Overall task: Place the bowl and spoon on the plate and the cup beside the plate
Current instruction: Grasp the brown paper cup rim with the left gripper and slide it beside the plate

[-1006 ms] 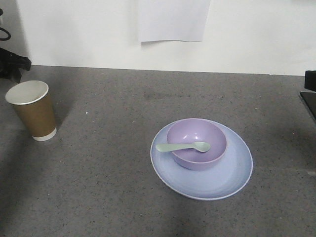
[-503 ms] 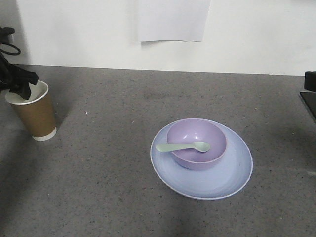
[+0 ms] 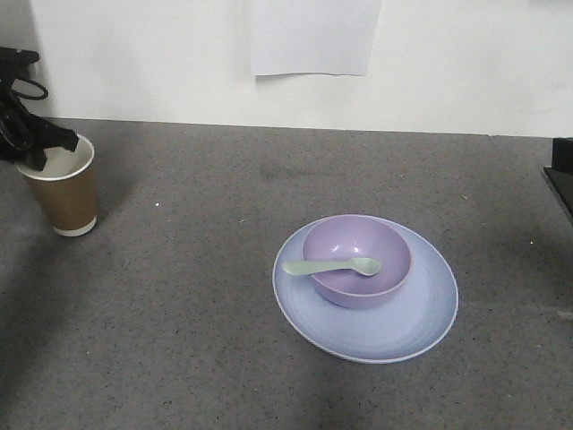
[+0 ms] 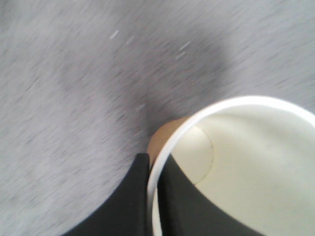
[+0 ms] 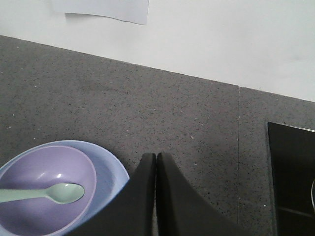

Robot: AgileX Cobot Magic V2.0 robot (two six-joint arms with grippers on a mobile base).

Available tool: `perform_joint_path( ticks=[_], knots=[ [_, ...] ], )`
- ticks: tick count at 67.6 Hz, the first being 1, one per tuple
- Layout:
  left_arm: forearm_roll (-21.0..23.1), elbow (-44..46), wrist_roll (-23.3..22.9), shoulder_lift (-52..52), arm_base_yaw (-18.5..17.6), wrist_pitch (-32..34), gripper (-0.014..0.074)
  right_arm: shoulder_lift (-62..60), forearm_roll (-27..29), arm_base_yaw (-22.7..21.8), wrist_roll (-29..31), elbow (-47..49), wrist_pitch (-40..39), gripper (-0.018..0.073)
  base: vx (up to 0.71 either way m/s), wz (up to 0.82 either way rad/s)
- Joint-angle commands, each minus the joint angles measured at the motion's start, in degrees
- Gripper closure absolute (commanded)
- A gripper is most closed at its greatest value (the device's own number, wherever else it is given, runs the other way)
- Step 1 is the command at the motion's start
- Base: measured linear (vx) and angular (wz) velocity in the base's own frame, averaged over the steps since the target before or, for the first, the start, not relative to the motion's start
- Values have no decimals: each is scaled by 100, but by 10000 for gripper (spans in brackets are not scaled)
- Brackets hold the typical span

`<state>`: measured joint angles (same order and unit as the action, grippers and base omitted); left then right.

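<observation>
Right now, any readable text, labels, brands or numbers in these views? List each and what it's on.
None readable.
Paper sheet on the wall: blank on the side shown.
Cup: plain brown wall, white rim, no print visible.
Bowl, spoon, plate: unmarked.
Left gripper and right gripper: plain black, no markings.

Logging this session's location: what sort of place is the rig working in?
Probably a lab or test bench, not a real dining area: a bare grey speckled tabletop against a plain white wall with a blank paper sheet stuck on it, holding plastic tableware, a paper cup and a black tray.
</observation>
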<state>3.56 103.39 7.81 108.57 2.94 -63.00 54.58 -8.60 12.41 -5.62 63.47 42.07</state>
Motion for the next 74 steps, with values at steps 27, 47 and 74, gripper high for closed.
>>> perform_joint_path(
  ticks=[27,47,74],
  knots=[
    [1723,614,1016,-479,-1187,-95,593,-29,-60,-5,26,162,-351,570,0,0],
    [1635,614,1116,-182,-2169,-53,593,-29,-61,-5,26,162,-295,565,0,0],
    [1326,618,1103,205,-2570,-34,592,-29,-61,-5,26,162,-242,565,0,0]
  ],
)
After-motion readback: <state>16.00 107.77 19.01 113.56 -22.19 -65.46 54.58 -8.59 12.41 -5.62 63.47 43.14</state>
